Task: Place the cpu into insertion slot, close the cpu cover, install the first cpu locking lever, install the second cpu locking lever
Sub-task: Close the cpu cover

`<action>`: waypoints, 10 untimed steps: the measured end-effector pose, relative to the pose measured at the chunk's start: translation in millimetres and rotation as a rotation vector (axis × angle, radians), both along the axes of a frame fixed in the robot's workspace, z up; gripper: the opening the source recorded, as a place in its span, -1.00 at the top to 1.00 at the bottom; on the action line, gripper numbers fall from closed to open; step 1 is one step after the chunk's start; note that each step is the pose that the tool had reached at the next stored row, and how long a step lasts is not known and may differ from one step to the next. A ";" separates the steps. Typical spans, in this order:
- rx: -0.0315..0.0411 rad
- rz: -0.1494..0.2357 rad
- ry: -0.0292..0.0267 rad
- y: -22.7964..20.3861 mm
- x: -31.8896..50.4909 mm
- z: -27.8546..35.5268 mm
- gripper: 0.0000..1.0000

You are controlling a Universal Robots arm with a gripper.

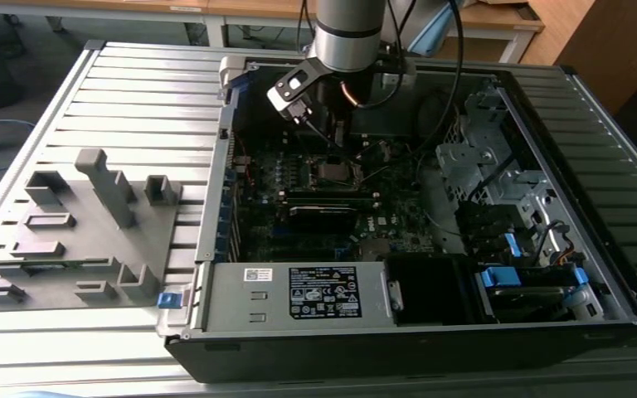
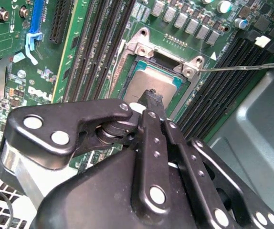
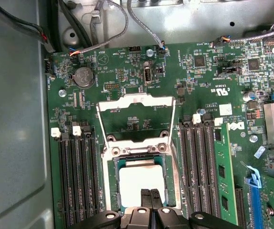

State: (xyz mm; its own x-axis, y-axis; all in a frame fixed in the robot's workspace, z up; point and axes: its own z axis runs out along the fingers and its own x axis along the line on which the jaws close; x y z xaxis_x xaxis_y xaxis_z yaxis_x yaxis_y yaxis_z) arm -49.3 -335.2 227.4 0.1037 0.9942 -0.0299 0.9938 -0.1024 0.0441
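Observation:
The cpu point(image 3: 138, 177) lies flat in the insertion slot point(image 3: 111, 186), its silver-grey top up; in the second wrist view the cpu point(image 2: 149, 80) sits inside the slot's silvery rim point(image 2: 127, 64). The cpu cover point(image 3: 136, 99) stands swung open behind the slot, the green board showing through its cut-out. A thin locking lever point(image 2: 237, 67) sticks out sideways, unlatched. My gripper point(image 3: 151, 194) is shut, fingertips together just over the chip's near edge, with nothing between them. In the exterior view the gripper point(image 1: 328, 156) reaches down into the open computer case above the slot point(image 1: 333, 172).
Long black memory slots point(image 3: 77, 181) flank the slot on both sides point(image 3: 199, 167). Cables point(image 3: 113, 19) run along the case wall. A grey fixture block point(image 1: 86, 224) lies at the exterior view's left, a power supply point(image 1: 296, 290) at the front, a drive cage point(image 1: 484, 166) at the right.

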 end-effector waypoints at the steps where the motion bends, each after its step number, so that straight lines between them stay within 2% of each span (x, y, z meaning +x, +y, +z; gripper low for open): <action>1: 0.0000 0.000 0.0000 0.0 0.0 0.0 0.79; 10: -0.0004 0.000 0.0003 0.0 0.3 0.7 0.79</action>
State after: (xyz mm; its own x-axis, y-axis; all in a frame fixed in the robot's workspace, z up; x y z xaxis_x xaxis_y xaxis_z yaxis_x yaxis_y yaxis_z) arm -49.0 -335.2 228.2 0.1037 0.9941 -0.0303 0.9938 -0.1023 0.0439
